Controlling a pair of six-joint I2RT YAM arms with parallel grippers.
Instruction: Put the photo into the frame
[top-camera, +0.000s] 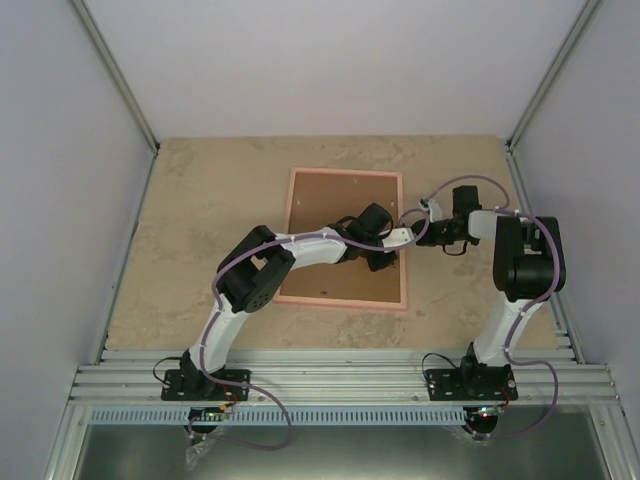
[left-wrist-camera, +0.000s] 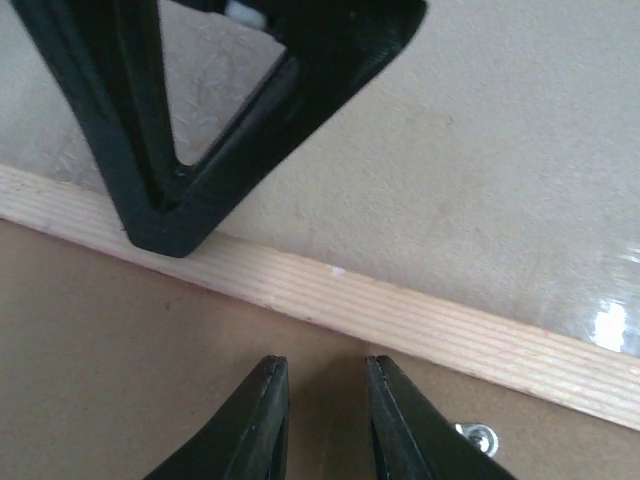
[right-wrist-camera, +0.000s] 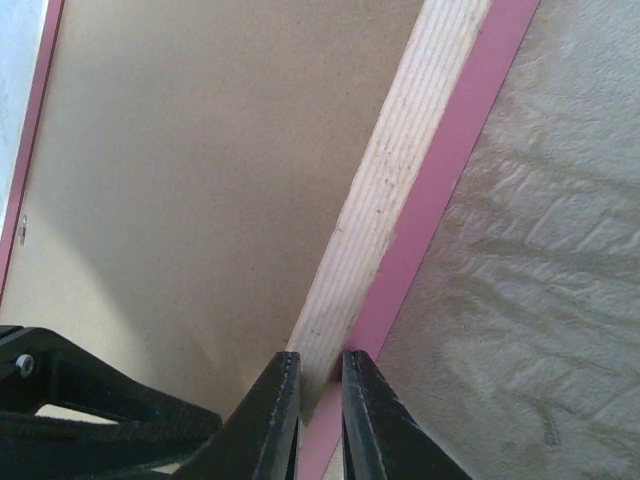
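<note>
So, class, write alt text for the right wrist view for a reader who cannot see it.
The right tool, fingers nearly together, sits at the edge of the pink frame, where its pale wood rail meets the brown backing board; whether it grips the rail is unclear. Beige table lies to the right.

**Stone-patterned bench carries one frame, back side up**

The bench (top-camera: 200, 220) has a beige, mottled top with a faint stone-like pattern, bounded by pale walls on three sides and a ribbed metal rail along the near edge. A pink frame (top-camera: 345, 172) lies flat on it, slightly right of centre, long sides running away from the rail. The frame is face down: its pale wooden inner rim shows, and a plain brown backing board (top-camera: 340, 205) fills it. The right wrist view shows the pink edge resting against the bench surface.
</note>
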